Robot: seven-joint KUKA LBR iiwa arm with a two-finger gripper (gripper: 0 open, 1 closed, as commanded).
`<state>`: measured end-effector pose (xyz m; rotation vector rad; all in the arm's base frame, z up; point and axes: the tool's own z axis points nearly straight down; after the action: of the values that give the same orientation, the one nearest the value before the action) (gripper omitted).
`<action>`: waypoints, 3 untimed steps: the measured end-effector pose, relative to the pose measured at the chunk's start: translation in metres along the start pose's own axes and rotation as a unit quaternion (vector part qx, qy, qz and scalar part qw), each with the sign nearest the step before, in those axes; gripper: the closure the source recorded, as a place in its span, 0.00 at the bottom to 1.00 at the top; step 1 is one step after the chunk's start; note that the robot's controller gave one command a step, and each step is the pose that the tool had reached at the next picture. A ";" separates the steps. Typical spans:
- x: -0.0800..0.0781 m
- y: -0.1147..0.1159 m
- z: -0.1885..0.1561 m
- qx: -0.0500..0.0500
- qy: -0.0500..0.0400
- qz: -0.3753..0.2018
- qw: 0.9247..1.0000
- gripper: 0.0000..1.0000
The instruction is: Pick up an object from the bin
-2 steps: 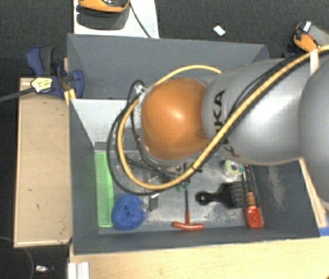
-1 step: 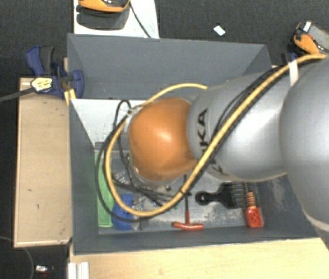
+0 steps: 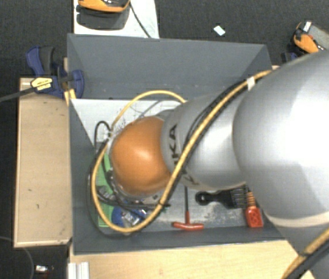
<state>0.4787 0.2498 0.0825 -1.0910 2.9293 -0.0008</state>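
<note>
From my console the arm (image 3: 281, 138) is the thing nearest the lens, a broad silver body coming in from the right and covering much of the right half of the bin (image 3: 164, 68). At its tip sits the orange cover (image 3: 141, 156), round and glossy, with a yellow cable (image 3: 153, 93) looped about it and running back along the arm. Below the cover I can make out only a bit of dark metal from the end effector (image 3: 131, 207), low over the near left corner of the bin. I cannot tell whether it is wide, narrow or holding anything (the cover hides the whole working end from me). Under it, in that same corner, lie a green thing (image 3: 103, 209) against the left wall and a blue thing (image 3: 120, 217) just beside it. Both are partly hidden, and I cannot tell which of them the end effector is over. Further right along the near wall a small red tool (image 3: 186, 226) lies flat on the floor, its thin shaft pointing away from me. Beyond it, at the edge of the arm, is a black brush (image 3: 218, 198), with a red block (image 3: 254, 216) beside it. The far wall rises bare and grey behind everything.
</note>
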 end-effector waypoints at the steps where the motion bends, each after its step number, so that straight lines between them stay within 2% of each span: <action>1: 0.022 -0.025 0.012 -0.003 0.007 0.055 0.998 1.00; 3: 0.021 -0.025 0.001 -0.003 0.005 0.057 0.998 1.00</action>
<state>0.4792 0.2166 0.0812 -0.9248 2.9988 0.0032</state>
